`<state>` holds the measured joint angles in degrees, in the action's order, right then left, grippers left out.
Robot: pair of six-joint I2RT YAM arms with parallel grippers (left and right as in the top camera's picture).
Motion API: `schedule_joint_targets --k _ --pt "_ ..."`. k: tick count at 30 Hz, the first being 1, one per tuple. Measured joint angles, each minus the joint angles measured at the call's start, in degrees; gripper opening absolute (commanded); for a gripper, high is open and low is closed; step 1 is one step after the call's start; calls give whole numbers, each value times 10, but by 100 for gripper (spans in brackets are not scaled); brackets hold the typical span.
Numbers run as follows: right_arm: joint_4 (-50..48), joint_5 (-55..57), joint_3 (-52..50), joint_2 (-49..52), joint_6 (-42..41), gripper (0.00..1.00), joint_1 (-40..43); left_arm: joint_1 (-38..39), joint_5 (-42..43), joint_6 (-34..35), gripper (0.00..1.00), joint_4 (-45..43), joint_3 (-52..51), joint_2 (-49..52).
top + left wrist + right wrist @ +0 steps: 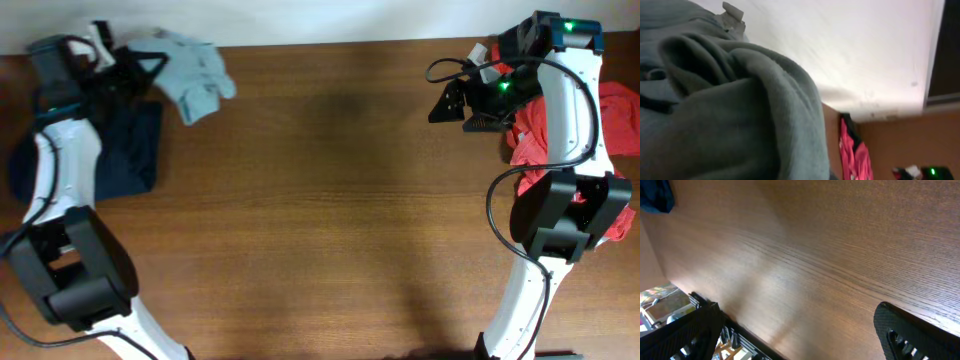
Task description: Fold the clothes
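Observation:
The clothes lie in two heaps. At the far left, a pale grey-blue T-shirt (pixel 195 75) hangs in the air near the table's back edge. My left gripper (pixel 140 66) is shut on its left end, and its cloth (pixel 740 110) fills the left half of the left wrist view and hides the fingers. A dark navy garment (pixel 125 150) lies flat under that arm. Red clothes (pixel 527 140) are piled at the far right behind my right arm; the left wrist view shows them small as the red pile (pixel 852 152). My right gripper (pixel 447 103) hangs open over bare wood, its fingers (pixel 910 335) wide apart and holding nothing.
The wooden table (pixel 330 200) stretches between the two arms. A white wall runs behind the back edge. The right wrist view shows a bit of blue cloth (pixel 655 195) in its top left corner and the table's edge (pixel 747 340) at bottom left.

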<state>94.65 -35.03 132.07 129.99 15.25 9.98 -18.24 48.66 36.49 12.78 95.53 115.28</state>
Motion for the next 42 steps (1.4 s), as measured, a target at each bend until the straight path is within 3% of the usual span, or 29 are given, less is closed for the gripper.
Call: schedule_joint_targets --k 17,24,31,42 --pt "6 0 0 0 0 99 0 -166 50 0 1 14 0 0" --pt "7 0 0 0 0 99 0 -233 44 -45 1 137 2 -3" --pt "6 0 0 0 0 99 0 -238 -21 -106 1 308 4 -10" --pt "8 0 0 0 0 99 -2 -260 -135 -156 1 357 4 -11"
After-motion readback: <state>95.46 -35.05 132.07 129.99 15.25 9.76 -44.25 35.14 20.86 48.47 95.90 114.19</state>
